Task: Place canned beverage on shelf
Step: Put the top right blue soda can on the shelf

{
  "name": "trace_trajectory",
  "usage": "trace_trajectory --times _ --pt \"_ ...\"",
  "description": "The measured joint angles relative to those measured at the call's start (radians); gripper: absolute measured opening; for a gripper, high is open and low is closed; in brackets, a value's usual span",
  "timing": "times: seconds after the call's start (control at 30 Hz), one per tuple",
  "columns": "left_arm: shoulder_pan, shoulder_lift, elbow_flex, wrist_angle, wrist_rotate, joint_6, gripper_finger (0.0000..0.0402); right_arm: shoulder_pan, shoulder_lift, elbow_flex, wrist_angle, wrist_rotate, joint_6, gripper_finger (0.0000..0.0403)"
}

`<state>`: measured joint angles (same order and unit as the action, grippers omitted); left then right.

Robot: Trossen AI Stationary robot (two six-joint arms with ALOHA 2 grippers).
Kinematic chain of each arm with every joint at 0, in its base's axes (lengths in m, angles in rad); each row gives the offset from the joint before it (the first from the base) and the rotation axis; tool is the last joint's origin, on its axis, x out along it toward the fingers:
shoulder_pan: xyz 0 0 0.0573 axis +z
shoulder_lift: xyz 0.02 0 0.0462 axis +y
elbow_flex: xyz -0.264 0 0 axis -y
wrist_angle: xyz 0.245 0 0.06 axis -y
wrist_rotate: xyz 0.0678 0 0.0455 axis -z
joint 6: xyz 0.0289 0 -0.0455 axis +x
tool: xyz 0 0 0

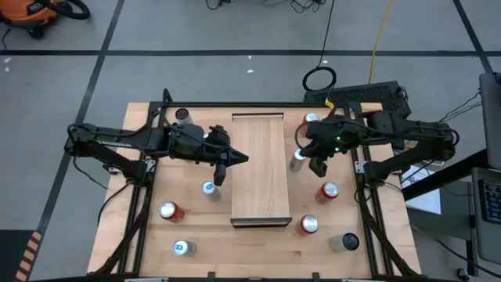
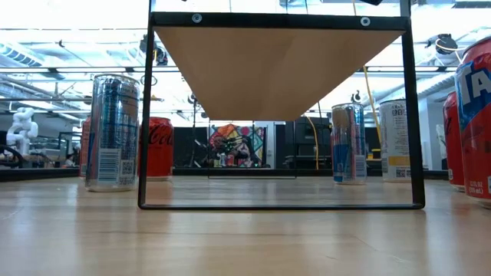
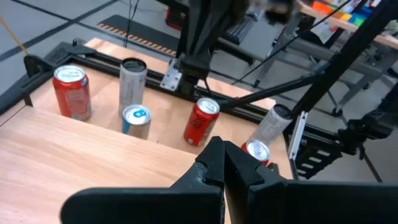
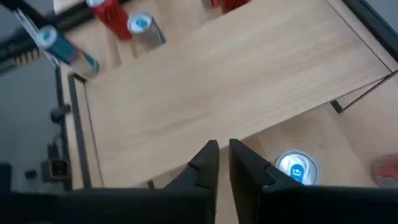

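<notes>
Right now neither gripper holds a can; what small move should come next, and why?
Probably open the right gripper wider and lower it over the silver can beside it. The shelf carries no cans yet, this can stands just off its right edge, and the fingers look only barely parted. The left gripper is shut, hovering left of the shelf.

Red can [image 2: 159, 148] — "Coca-Cola" script (partly hidden).

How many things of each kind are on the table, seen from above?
Cans: 11
Shelf: 1
Total: 12
</notes>
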<state>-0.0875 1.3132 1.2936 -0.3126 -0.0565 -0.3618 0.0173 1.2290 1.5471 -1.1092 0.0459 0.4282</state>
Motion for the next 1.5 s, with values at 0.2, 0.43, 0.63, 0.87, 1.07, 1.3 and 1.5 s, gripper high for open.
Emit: trace_trajectory --times 0.2,0.43,0.63,0.87,1.07,1.3,1.5 --pt "-0.002 -0.006 0.0 -0.064 0.001 0.0 0.0 -0.036 0.032 0.0 -0.091 -0.019 -0.098 0.0088" --pt "-0.002 -0.008 0.0 -0.145 0.001 -0.01 0.0 -0.057 0.058 0.0 -0.161 -0.018 -0.108 0.0169" --pt "-0.007 -0.008 0.0 -0.157 0.001 -0.091 0.0 -0.056 0.055 0.0 -0.16 -0.018 -0.113 0.0209" --pt "-0.021 -0.008 0.0 -0.162 0.001 -0.104 0.0 -0.056 0.056 0.0 -0.128 0.008 -0.161 0.0224" --pt "-0.021 -0.008 0.0 -0.184 0.001 -0.104 0.0 -0.055 0.056 0.0 -0.146 0.005 -0.17 0.0241" --pt "-0.021 -0.007 0.0 -0.235 -0.001 -0.104 0.0 -0.067 0.018 0.0 -0.177 -0.003 -0.291 0.0247" --pt "-0.019 -0.007 0.0 -0.281 -0.003 -0.104 0.0 -0.102 -0.048 0.0 -0.225 -0.047 -0.343 0.0247"
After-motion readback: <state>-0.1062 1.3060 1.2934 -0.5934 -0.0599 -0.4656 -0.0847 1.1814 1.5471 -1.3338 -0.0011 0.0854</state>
